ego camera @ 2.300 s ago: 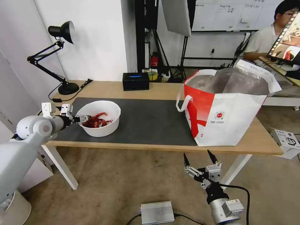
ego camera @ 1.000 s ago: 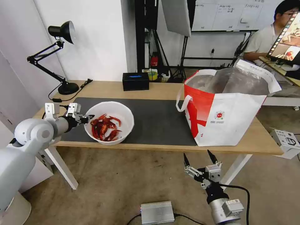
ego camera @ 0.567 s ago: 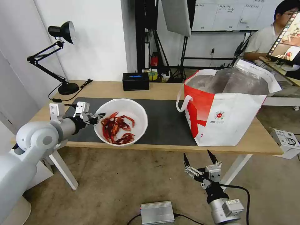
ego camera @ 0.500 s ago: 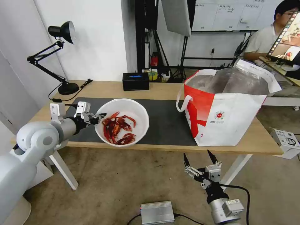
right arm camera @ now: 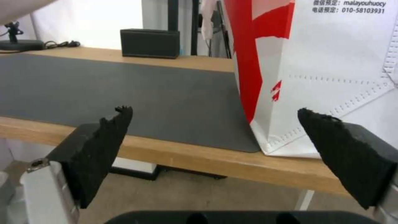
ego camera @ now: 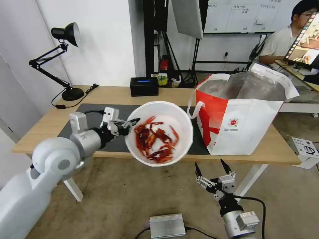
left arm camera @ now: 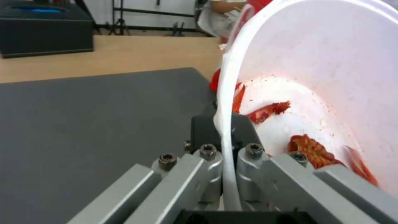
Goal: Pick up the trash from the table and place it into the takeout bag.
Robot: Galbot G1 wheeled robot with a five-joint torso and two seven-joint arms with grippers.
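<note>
My left gripper (ego camera: 131, 124) is shut on the rim of the white round bowl (ego camera: 166, 111), holding it in the air above the table's front edge and tilted toward the camera. Red crayfish shells (ego camera: 155, 139) lie inside. The left wrist view shows the bowl's rim (left arm camera: 226, 130) pinched between the two fingers (left arm camera: 253, 155), over the dark grey mat (left arm camera: 95, 118). The takeout bag (ego camera: 242, 124) stands open on the right of the table (ego camera: 109, 94), just right of the bowl. My right gripper (ego camera: 212, 167) hangs open and empty below the table's front edge, facing the takeout bag (right arm camera: 327, 71).
A black box (ego camera: 144, 86) sits at the table's back edge and a black desk lamp (ego camera: 64, 63) stands at its back left corner. A silver box (ego camera: 166, 225) lies on the floor. A person sits behind the bag at another desk.
My left gripper has lifted the bowl off the mat and carried it right, toward the bag, tilting it more toward the camera. The right arm has stayed still.
</note>
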